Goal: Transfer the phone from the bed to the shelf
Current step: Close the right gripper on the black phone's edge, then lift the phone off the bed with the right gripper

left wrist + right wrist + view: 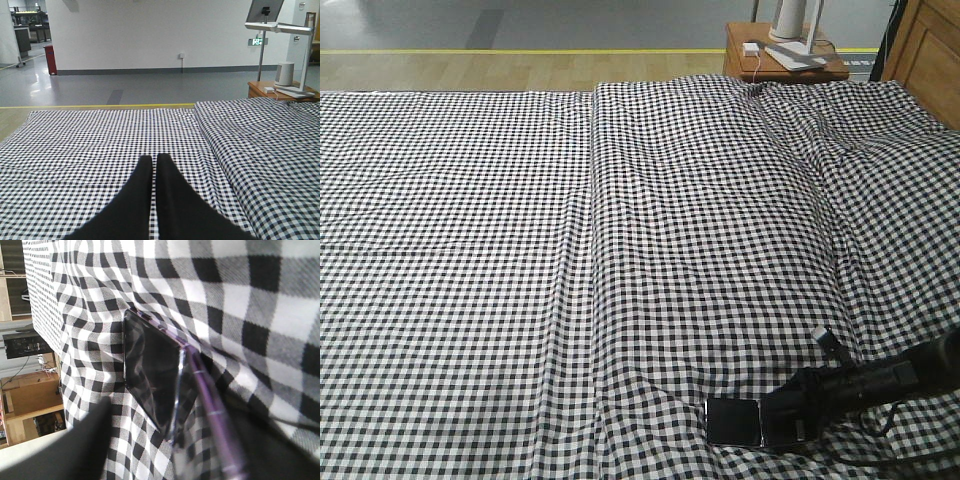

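Flat on the bed (520, 250) near its front edge, the phone (733, 421). Right claw (778, 428) partly open astride its end, not clamped. Left claw (151, 159) pinched shut above the bed.

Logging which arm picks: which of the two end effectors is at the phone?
The right end effector: it sits right against the phone on the bed. The left end effector is shut, with no phone near it.
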Available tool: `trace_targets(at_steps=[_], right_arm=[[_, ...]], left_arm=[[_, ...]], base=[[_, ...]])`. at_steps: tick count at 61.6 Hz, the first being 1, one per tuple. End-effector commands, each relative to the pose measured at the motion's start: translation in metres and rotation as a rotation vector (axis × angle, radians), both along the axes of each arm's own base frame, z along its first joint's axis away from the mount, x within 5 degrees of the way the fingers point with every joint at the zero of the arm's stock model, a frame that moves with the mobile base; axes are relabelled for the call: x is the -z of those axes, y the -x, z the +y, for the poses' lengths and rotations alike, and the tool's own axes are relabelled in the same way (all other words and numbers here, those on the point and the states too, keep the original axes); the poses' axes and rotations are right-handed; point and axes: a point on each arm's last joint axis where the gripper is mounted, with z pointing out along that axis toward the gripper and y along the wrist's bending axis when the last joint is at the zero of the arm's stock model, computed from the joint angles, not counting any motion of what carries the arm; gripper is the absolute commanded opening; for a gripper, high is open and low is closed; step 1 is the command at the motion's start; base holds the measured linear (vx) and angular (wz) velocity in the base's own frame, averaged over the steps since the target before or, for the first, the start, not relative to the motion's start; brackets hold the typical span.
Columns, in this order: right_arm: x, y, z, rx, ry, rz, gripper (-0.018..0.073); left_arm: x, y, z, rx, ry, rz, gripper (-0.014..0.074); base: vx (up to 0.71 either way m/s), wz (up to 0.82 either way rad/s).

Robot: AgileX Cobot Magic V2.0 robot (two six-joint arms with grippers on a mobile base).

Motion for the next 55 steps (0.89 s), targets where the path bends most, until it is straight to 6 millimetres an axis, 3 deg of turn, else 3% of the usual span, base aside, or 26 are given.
trace_targets(at_steps=[1,12,29,41,55], right_arm=[[-0.03,-0.013,0.0,-0.015,-0.095,-0.065,0.0211],[-0.034,-0.013,0.002,-0.025,-0.143,-0.085,-0.0017],[-0.041,-0.015,0.005,-0.035,-0.131,-0.059,-0.0008],[-0.078,-0.034,0.02,-0.1,-0.1,-0.149,-0.0003],[-0.145,-0.054,0.033,-0.181,-0.036,-0.286,-0.0003]], left_arm=[[-0.015,0.002,0.0,0.005,0.013,-0.105,0.0001],[-0.015,0.002,0.0,0.005,0.013,-0.105,0.0001],[-0.015,0.002,0.0,0.005,0.013,-0.105,0.0001],[-0.015,0.002,0.0,0.005,0.013,-0.105,0.0001],[-0.015,0.002,0.0,0.005,0.013,-0.105,0.0001]], base=[[0.0,0.0],[0.0,0.0],[0.0,0.0],[0.0,0.0],[0.0,0.0]])
